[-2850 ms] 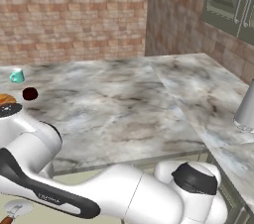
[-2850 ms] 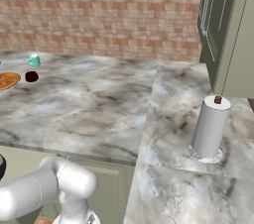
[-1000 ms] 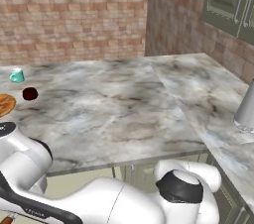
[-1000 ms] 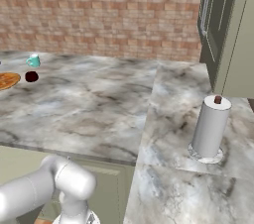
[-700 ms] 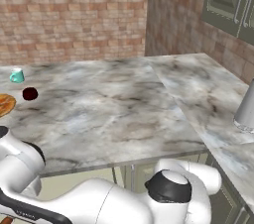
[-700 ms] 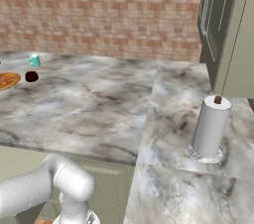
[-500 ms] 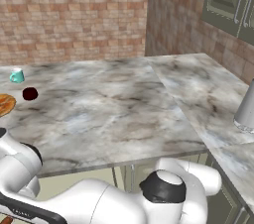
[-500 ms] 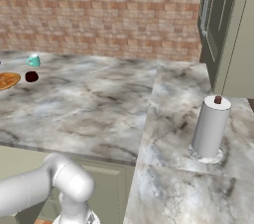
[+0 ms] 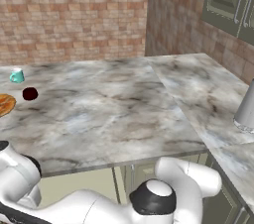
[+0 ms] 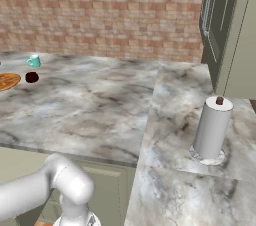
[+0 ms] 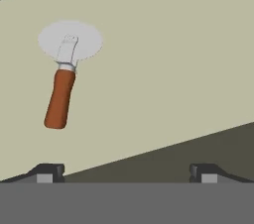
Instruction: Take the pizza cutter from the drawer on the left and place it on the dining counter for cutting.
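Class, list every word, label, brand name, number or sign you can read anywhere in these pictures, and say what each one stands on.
There are none: no readable text in any view.
The pizza cutter and the drawer floor under it are unmarked.
The dining counter, paper towel roll, teal cup and cabinet doors carry no lettering either.

The white jointed arm folds low, its dark-capped elbow bent in the left base view; in the right base view a white link angles downward. In the hand view, the two-finger end effector has its small dark fingertips spread wide apart, holding nothing.
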